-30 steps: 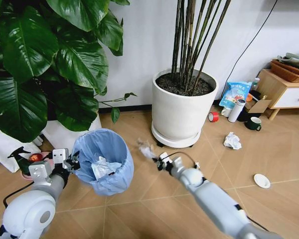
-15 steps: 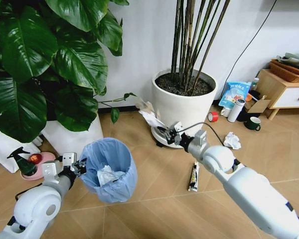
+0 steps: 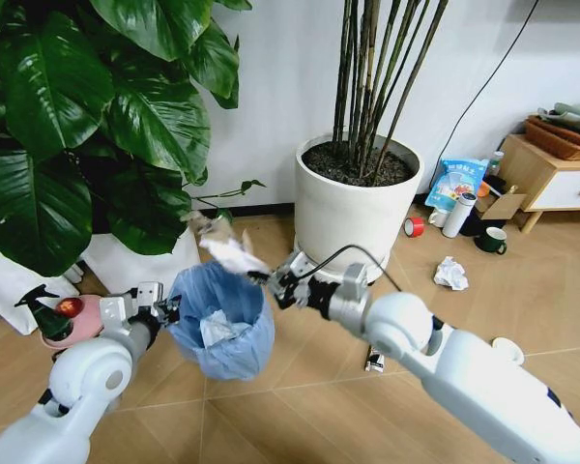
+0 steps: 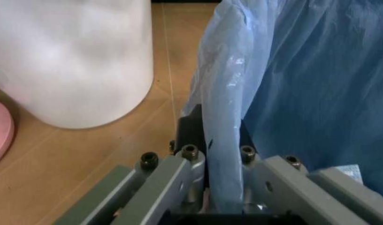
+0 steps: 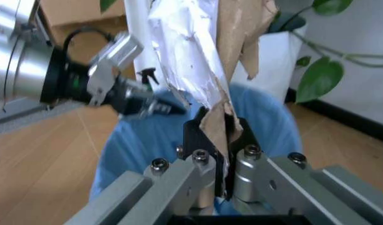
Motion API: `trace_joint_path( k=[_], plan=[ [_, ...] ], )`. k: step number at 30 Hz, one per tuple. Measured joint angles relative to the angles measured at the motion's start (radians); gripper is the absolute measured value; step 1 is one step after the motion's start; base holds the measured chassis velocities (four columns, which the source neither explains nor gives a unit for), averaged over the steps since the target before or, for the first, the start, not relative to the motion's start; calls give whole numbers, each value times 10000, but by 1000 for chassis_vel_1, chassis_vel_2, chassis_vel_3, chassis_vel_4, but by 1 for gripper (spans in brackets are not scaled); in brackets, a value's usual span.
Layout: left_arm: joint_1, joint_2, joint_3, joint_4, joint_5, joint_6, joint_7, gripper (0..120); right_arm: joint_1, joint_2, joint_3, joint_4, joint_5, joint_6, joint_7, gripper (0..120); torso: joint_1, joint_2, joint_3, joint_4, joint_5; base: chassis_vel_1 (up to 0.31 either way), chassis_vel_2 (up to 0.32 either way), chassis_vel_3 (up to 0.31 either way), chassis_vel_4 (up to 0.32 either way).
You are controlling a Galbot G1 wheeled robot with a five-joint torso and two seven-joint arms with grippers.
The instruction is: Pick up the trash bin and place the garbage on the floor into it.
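Observation:
The trash bin (image 3: 222, 324), lined with a light blue bag, hangs at lower left with white paper inside. My left gripper (image 3: 164, 311) is shut on its rim; the left wrist view shows my left gripper (image 4: 218, 140) pinching the bag's edge (image 4: 226, 93). My right gripper (image 3: 274, 282) is shut on a crumpled white and brown paper piece (image 3: 224, 249) just above the bin's opening. In the right wrist view the paper (image 5: 198, 56) rises from my right gripper (image 5: 219, 129) over the bin (image 5: 141, 140). On the floor (image 3: 300, 406) lie a paper wad (image 3: 451, 274), a white disc (image 3: 507, 350) and a tube (image 3: 374, 362), partly hidden by my arm.
A big white pot (image 3: 356, 208) with bamboo stalks stands right behind the bin. A large-leaved plant (image 3: 77, 126) crowds the left side, with a pink dish (image 3: 68, 329) beneath it. At the right are a red tape roll (image 3: 414, 226), white bottle (image 3: 457, 214), dark mug (image 3: 490, 240) and wooden cabinet (image 3: 551, 179).
My right gripper has swung left with the paper piece, from in front of the white pot to over the bin's mouth. The bin has shifted slightly right in my left gripper.

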Motion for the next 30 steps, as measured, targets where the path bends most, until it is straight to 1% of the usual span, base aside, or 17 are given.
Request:
trace_joint_path(
  k=[4,7,8,11,13,15,16,17,18,19,22,23,25,26,28,29,30],
  plan=[
    [-145,-21,37,78,-3,2,0,0,45,79,-183,-128,-202,-208,-4,2,0,0,0,0,-1,0,0,0,0],
    [-178,-5,30,100,-4,3,19,0,114,81,-328,-215,-399,-287,-13,16,0,0,0,0,-2,0,0,0,0],
    [-178,-5,30,100,-4,3,19,0,114,81,-328,-215,-399,-287,-13,16,0,0,0,0,-2,0,0,0,0],
    [-235,-9,30,107,-1,2,31,0,192,123,-455,-336,-479,-280,55,32,0,0,0,0,-1,0,0,0,0],
    [-239,-11,34,107,0,3,31,0,218,134,-485,-350,-482,-274,90,33,0,0,0,0,0,0,0,0,0],
    [-238,-12,36,106,12,3,31,0,254,167,-504,-367,-481,-250,141,45,0,0,0,1,-1,0,0,0,0],
    [-229,-13,36,103,20,2,31,0,259,175,-502,-371,-482,-226,161,48,0,0,0,1,0,0,0,0,0],
    [-229,-13,36,103,20,2,31,0,259,175,-502,-371,-482,-226,161,48,0,0,0,1,0,0,0,0,0],
    [-204,-17,30,90,23,1,32,0,259,187,-456,-366,-479,-205,204,53,0,0,0,0,-1,0,0,0,0],
    [-186,-18,19,79,24,0,32,0,252,194,-387,-351,-466,-201,250,56,0,0,0,1,-1,0,0,0,0],
    [-121,-41,-46,55,46,-9,32,0,184,190,50,-171,-280,-208,484,72,0,0,0,1,0,0,0,0,0],
    [-121,-41,-46,55,46,-9,32,0,184,190,50,-171,-280,-208,484,72,0,0,0,1,0,0,0,0,0],
    [-23,-76,-161,-7,90,-24,32,0,12,42,633,102,-78,-244,782,83,0,0,0,2,0,0,0,0,0],
    [-23,-76,-161,-7,90,-24,32,0,12,42,633,102,-78,-244,782,83,0,0,0,2,0,0,0,0,0],
    [128,-102,-282,-94,186,-39,43,0,-326,-132,1309,263,6,-290,1069,91,0,0,0,0,-1,0,0,0,0],
    [128,-102,-282,-94,186,-39,43,0,-326,-132,1309,263,6,-290,1069,91,0,0,0,0,-1,0,0,0,0],
    [307,-134,-400,-193,323,-60,80,0,-712,-265,1863,285,23,-367,1275,97,0,0,0,2,1,0,0,0,0]
  ],
)
